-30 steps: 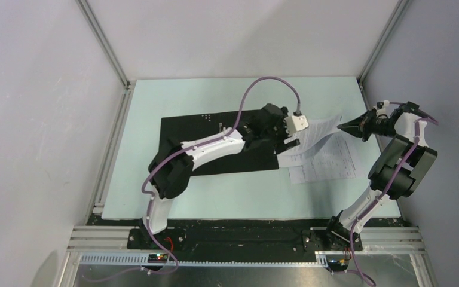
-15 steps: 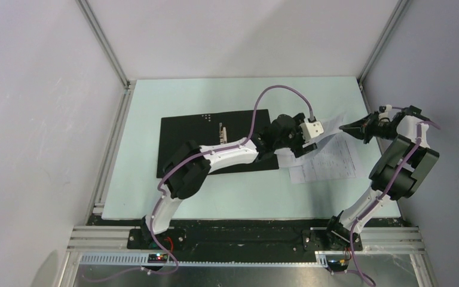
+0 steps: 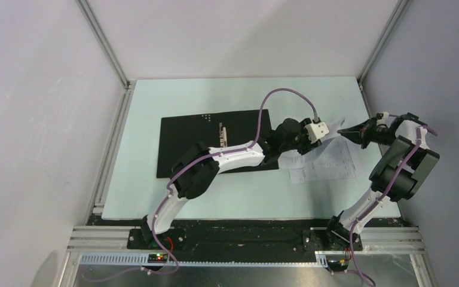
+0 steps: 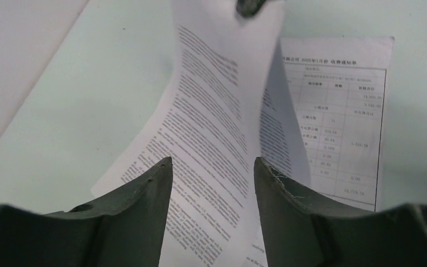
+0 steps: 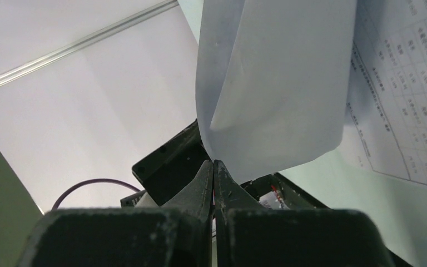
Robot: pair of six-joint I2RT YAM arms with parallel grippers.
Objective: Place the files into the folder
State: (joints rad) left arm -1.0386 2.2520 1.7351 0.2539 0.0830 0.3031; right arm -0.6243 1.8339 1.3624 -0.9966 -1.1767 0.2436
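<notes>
Chinese header line with the figure 2025 made out on the flat white paper sheet with a ruled table [image 4: 333,111], its cell figures too blurred to be read, small black print on the curled white paper sheet [image 4: 217,111] illegible

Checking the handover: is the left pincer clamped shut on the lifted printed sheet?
No, in the left wrist view the left pincer has its fingers apart, the printed sheet showing through the gap.

Left claw [image 4: 212,162], fingers apart, faces a lifted sheet [image 4: 211,105]; right of the sheet, a page [image 4: 344,117] lies flat on the tabletop [image 4: 83,111].
</notes>
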